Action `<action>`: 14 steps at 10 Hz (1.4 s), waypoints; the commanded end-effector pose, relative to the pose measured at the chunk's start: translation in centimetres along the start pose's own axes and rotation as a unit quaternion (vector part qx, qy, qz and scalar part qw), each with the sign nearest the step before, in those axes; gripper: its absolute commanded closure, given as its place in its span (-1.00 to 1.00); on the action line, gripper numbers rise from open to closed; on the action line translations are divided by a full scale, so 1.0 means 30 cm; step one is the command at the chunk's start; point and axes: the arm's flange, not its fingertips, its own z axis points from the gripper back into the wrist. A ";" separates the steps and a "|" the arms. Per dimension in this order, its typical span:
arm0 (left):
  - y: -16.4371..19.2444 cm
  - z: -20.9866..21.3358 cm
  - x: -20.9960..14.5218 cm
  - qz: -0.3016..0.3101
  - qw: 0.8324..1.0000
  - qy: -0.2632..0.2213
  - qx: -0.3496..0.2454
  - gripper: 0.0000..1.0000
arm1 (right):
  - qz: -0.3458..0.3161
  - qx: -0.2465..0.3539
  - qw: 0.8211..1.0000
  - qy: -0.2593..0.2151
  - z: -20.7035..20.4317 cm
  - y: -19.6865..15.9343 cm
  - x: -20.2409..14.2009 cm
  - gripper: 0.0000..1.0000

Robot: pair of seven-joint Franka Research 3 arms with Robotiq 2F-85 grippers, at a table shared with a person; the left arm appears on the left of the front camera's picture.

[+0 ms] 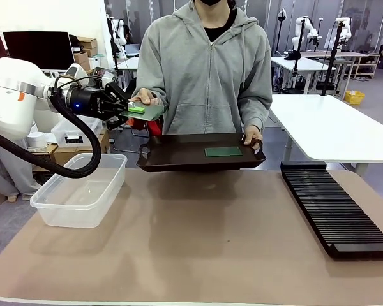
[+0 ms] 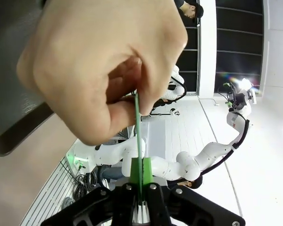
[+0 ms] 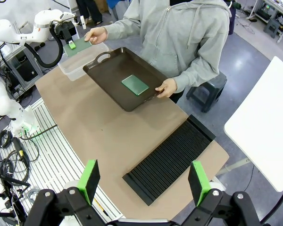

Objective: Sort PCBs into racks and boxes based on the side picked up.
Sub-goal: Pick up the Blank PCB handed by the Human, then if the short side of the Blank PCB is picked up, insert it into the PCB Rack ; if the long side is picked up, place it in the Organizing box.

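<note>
The left gripper (image 1: 134, 109) was closed on one edge of a PCB (image 1: 150, 113), in the air near the clear tub (image 1: 83, 191). The person's hand (image 1: 144, 98) pinched the other edge. The second PCB (image 1: 223, 152) lay flat in the brown tray (image 1: 179, 159), which the person held over the far edge of the tan table (image 1: 198, 242). The right gripper (image 3: 144, 181) was wide open and empty. The black rack (image 1: 335, 207) lay on the table's right side. White tables (image 1: 332, 124) stood behind.

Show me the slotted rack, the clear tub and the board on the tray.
Slotted rack (image 1: 335, 207), front view, middle of its slots.
Clear tub (image 1: 67, 213), front view, its near wall.
PCB (image 1: 223, 152) on the tray (image 1: 172, 153), front view, its centre.
</note>
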 end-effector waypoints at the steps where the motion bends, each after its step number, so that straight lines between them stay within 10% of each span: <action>1: 0.008 0.001 0.010 0.001 1.000 0.000 0.000 1.00 | 0.004 0.003 1.000 -0.002 0.000 0.006 0.003 -1.00; 14: 0.008 0.001 0.010 0.001 1.000 0.000 0.000 1.00 | 0.004 0.003 1.000 -0.002 0.000 0.006 0.003 -1.00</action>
